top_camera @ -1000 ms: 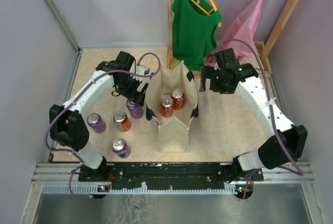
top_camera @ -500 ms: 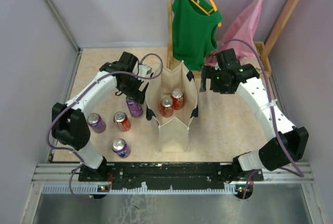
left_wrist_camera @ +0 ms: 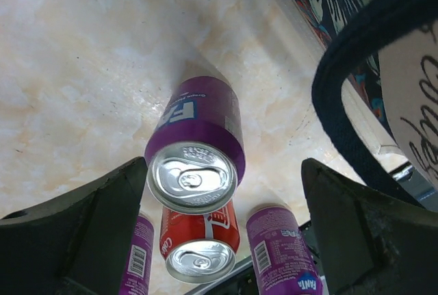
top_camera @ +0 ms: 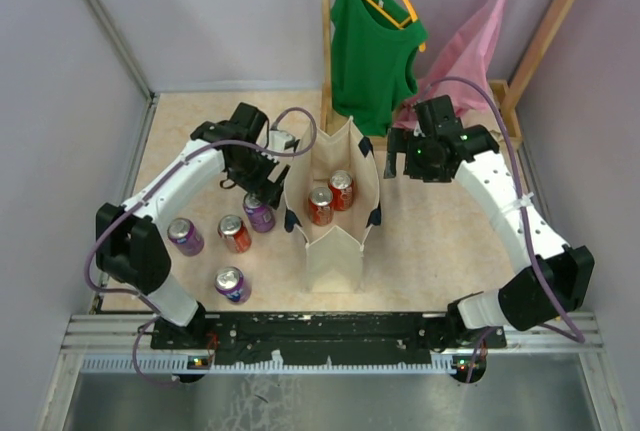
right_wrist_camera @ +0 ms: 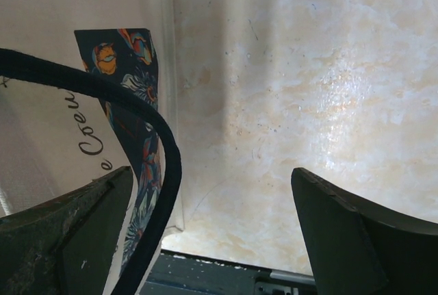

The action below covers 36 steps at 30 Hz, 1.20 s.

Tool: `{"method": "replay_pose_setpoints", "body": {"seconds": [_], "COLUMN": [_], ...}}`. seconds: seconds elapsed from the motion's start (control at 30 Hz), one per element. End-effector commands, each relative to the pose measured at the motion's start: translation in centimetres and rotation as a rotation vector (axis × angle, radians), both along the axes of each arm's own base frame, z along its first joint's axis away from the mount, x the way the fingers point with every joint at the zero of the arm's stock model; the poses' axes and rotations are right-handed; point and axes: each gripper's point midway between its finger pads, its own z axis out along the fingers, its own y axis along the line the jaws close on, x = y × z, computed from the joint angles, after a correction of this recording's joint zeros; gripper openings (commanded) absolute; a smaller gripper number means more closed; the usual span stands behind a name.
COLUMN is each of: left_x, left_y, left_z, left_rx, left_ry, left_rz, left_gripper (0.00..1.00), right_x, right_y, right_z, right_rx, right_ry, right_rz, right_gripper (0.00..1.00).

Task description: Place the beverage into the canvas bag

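The marbled table [top_camera: 440,241] is taken up at its middle by the canvas bag [top_camera: 332,256], which is stood upright with its mouth open. The left arm [top_camera: 180,166] is bowed out from its base and bent inward, so that the left gripper [left_wrist_camera: 224,165] is pointed down just beside the bag's left wall. Its jaws are spread wide, released, and set astride a purple can [top_camera: 260,215] stood upright on the table; whether a finger touches it cannot be told. The right arm [top_camera: 500,186] is arched likewise toward the bag's right wall, where the right gripper [right_wrist_camera: 212,172] is held with jaws parted and nothing clasped, a navy handle [right_wrist_camera: 164,165] being draped near one finger. Two red cans [top_camera: 320,204] are seen inside the bag, and four more cans [top_camera: 235,233] are stood on the table to its left.
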Motion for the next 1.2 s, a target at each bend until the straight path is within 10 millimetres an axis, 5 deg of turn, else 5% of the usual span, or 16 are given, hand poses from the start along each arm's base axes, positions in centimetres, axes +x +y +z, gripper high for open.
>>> {"method": "replay_pose_setpoints", "body": {"seconds": [0.0,0.27,0.53,0.97,1.1,1.17], "left_x": [-1.1,-1.1,-3.1,-1.7,-1.6,-1.7], "left_y": [-0.3,0.0,1.6,0.9,0.8,0.9], "left_z": [1.2,1.9,-2.2,-3.6,-3.9,-3.9], "left_rx": [-0.023,-0.012,0.072,0.081,0.085,0.086], "left_ry": [-0.001,-0.019,0.069,0.056,0.058,0.062], "left_rz": [-0.032,-0.037,-0.046,-0.046,-0.051,-0.052], "left_gripper": [1.00,1.00,1.00,0.88,0.72,0.46], "right_x": [-0.1,-0.5,-0.7,-1.7,-2.0,-2.1], "right_y": [0.3,0.4,0.4,0.0,-0.2,-0.3], "right_z": [1.1,1.1,1.1,1.2,1.4,1.4], "right_rx": [0.032,0.049,0.059,0.062,0.063,0.063], "right_ry": [-0.049,-0.052,-0.054,-0.065,-0.069,-0.070], "right_rz": [0.000,-0.008,-0.008,-0.020,-0.024,-0.027], "right_gripper": [0.99,0.99,0.99,0.99,0.99,0.99]}}
